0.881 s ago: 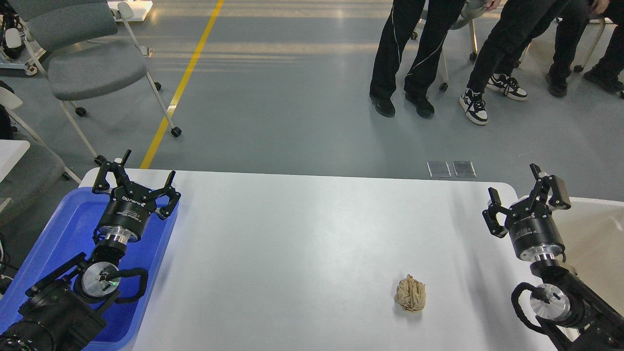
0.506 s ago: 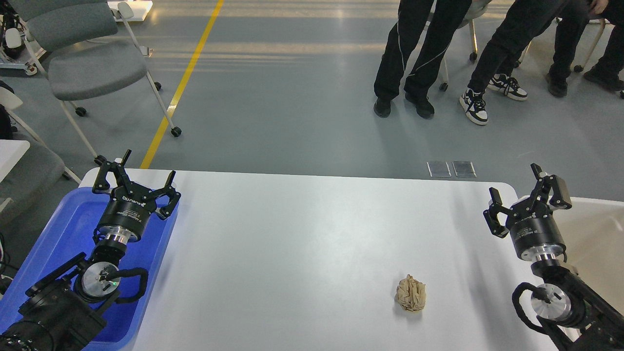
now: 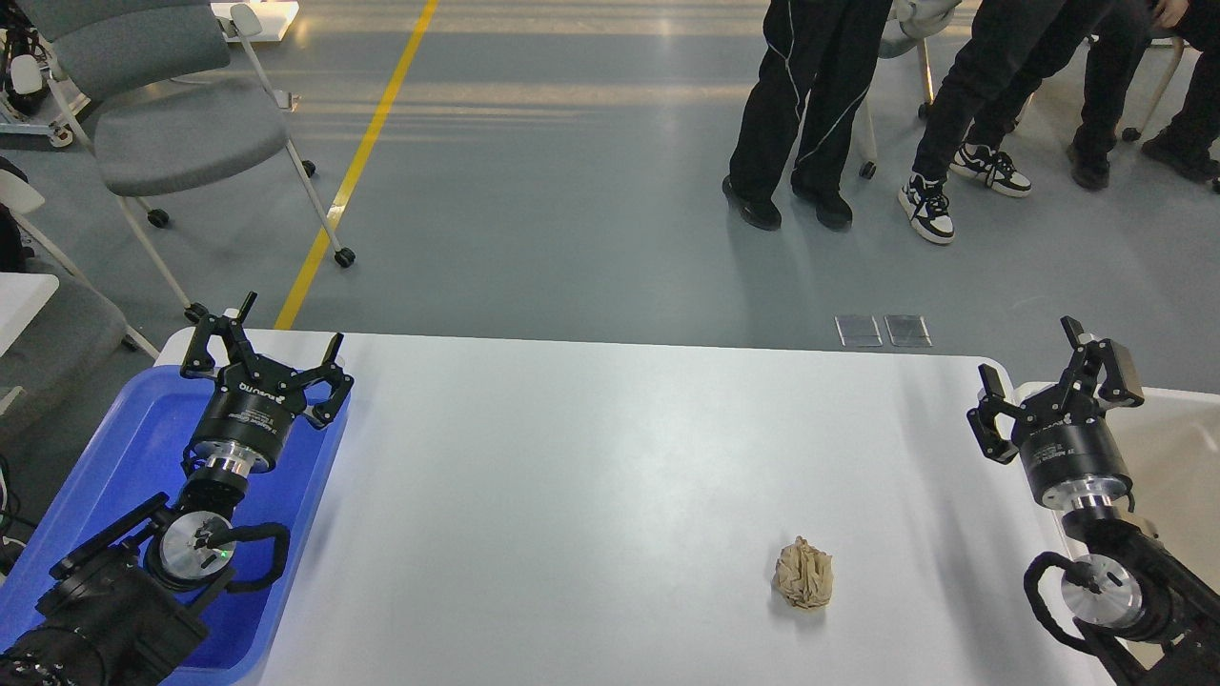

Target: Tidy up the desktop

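The white desktop (image 3: pixel 591 457) fills the middle of the head view. A crumpled beige paper ball (image 3: pixel 804 573) lies on it near the front right. My left gripper (image 3: pixel 270 348) is open and empty, held over the far end of the blue tray (image 3: pixel 124 448) at the table's left. My right gripper (image 3: pixel 1053 367) is open and empty, above the table's far right corner next to the cream bin (image 3: pixel 1177 457), well behind and right of the paper ball.
Grey chairs (image 3: pixel 181 133) stand on the floor beyond the table's left corner. People's legs (image 3: pixel 810 105) stand farther back on the right. A yellow line (image 3: pixel 357 162) runs across the grey floor.
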